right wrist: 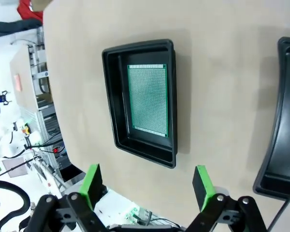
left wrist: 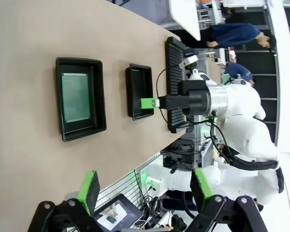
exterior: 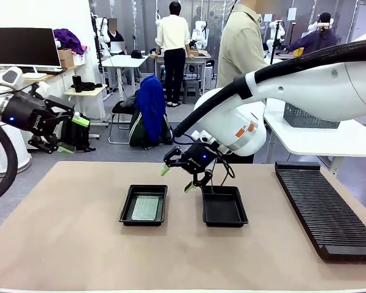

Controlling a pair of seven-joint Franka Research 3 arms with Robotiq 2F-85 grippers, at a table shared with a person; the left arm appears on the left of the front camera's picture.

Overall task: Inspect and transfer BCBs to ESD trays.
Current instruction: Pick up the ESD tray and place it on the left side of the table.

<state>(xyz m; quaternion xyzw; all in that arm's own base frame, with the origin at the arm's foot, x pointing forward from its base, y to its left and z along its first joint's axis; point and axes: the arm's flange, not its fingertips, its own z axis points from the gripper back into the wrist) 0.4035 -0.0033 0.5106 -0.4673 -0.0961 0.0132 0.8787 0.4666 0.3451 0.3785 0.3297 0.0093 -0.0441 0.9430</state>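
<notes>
Two black ESD trays sit side by side mid-table. The left tray point(exterior: 144, 205) point(left wrist: 80, 98) point(right wrist: 142, 101) holds one pale green PCB point(exterior: 146, 207) point(left wrist: 76, 97) point(right wrist: 148, 100) flat on its floor. The right tray point(exterior: 224, 206) point(left wrist: 140, 91) point(right wrist: 281, 140) has nothing in it. My right gripper point(exterior: 177, 179) point(left wrist: 150, 103) point(right wrist: 147, 181) hangs open above the table between the trays' far ends, holding nothing. Off the table at the far left, raised, my left gripper point(exterior: 73, 135) point(left wrist: 145, 187) is also open with nothing between its fingers.
A long black ribbed rack point(exterior: 324, 207) point(left wrist: 174, 82) lies along the table's right side. A person point(exterior: 241, 49) stands behind the right arm at the far edge. A grey mesh basket point(exterior: 310, 117) rests on a white side table at right.
</notes>
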